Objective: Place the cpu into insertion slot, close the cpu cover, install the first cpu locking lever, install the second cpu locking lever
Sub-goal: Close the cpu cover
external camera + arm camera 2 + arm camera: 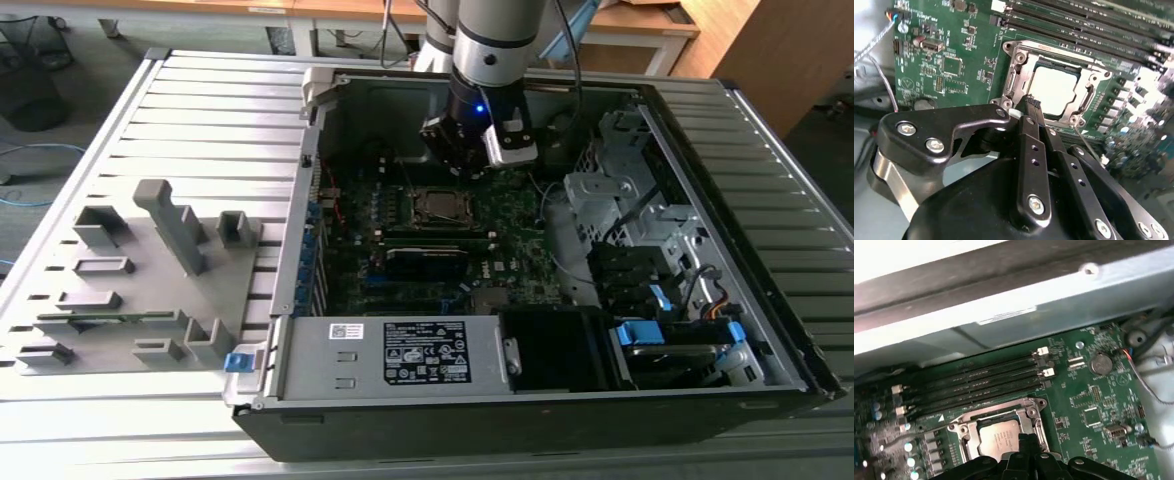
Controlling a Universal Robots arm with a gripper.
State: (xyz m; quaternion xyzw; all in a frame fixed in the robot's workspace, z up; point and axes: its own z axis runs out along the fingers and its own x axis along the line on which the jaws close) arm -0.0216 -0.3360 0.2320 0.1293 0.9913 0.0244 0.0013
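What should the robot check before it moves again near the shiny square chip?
1. cpu lying flat in the insertion slot: ok.
2. cpu cover folded down around the chip: ok.
3. locking levers latched: cannot tell.
4. gripper shut, holding nothing: ok.
5. Gripper poised at the cover's near edge: ok.
6. Gripper touching the cover: cannot tell.
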